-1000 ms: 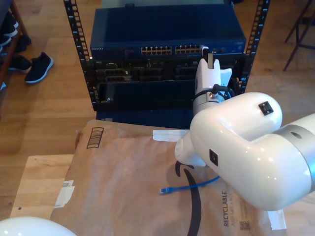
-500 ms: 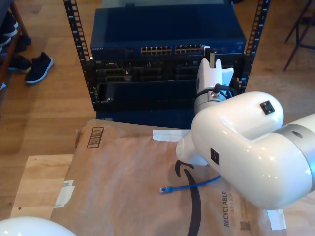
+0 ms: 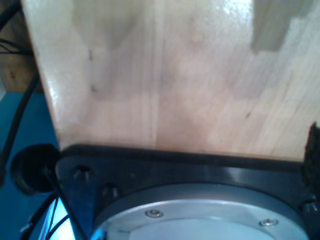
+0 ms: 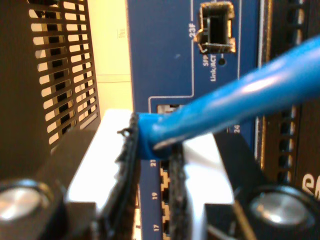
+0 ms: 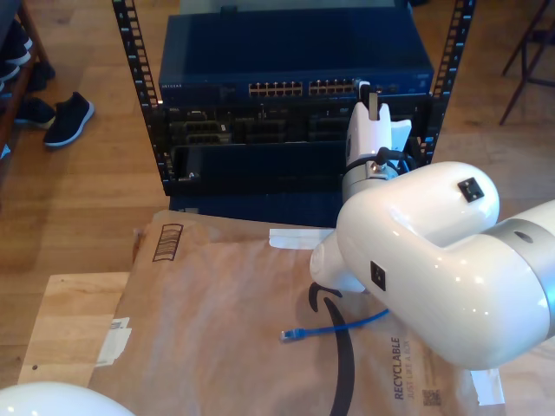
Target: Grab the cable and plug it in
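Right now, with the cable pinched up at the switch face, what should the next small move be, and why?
Probably a short push straight toward the switch. My second end effector is shut on the blue cable right at the port row, and the ports numbered 17 to 21 sit just behind it. Whether the plug is seated is hidden.

a pale wooden table (image 5: 61,334) fills the near part of the exterior view, and a flattened brown cardboard sheet (image 5: 225,329) printed with a black arrow and "recyclable" lies spread over most of it, with strips of white tape (image 5: 114,340) at its edges. on that cardboard rests the loose end of the cable (image 5: 334,325), its clear connector pointing toward the exterior view's left. beyond the table, the wooden floor (image 5: 78,186) carries a dark equipment rack (image 5: 295,113) and some dark shoes (image 5: 68,118) at the exterior view's left.
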`<act>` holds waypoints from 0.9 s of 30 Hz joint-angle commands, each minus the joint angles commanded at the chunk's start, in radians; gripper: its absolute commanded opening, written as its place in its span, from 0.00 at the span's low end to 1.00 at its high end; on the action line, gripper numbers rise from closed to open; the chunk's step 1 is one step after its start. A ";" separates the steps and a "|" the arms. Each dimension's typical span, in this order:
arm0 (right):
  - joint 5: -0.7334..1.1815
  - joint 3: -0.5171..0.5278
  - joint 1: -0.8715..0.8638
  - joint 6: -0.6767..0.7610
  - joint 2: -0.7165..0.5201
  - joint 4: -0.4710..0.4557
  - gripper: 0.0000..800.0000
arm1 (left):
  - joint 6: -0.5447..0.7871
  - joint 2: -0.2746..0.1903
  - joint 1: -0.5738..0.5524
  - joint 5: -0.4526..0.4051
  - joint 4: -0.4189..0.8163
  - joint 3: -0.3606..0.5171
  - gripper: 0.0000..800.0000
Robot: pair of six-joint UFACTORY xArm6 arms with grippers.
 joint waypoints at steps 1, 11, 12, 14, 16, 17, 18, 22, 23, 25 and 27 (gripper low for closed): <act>0.000 0.000 0.000 0.000 0.000 0.000 0.00 | 0.000 0.000 0.000 0.000 0.000 0.000 1.00; 0.023 -0.003 0.000 0.000 0.011 0.000 0.00 | 0.000 0.000 0.000 0.000 0.000 0.000 1.00; 0.023 -0.005 0.000 0.002 0.011 0.002 0.00 | 0.000 0.000 0.000 0.000 0.000 0.000 1.00; 0.023 -0.005 0.000 0.002 0.011 0.002 0.00 | 0.000 0.000 0.000 0.000 0.000 0.000 1.00; 0.023 -0.015 0.000 0.000 0.011 0.002 0.00 | 0.000 0.000 0.000 -0.002 0.000 0.000 1.00; 0.023 -0.017 0.000 0.000 0.009 0.002 0.00 | 0.000 0.000 0.000 0.000 0.000 0.000 1.00; 0.031 -0.018 0.000 0.000 0.008 0.002 0.00 | 0.000 0.000 0.000 0.000 0.000 0.000 1.00; 0.035 -0.018 0.002 0.000 0.006 0.002 0.00 | 0.000 0.000 0.000 -0.002 0.000 0.000 1.00; 0.035 -0.018 0.003 0.000 0.008 0.002 0.00 | 0.000 0.000 0.000 0.000 0.000 0.000 1.00; 0.035 -0.018 0.003 0.000 0.008 0.002 0.00 | 0.000 0.000 0.000 -0.002 0.000 0.000 1.00; 0.037 -0.020 0.003 0.000 0.009 0.002 0.00 | 0.000 0.000 0.000 0.000 0.000 0.000 1.00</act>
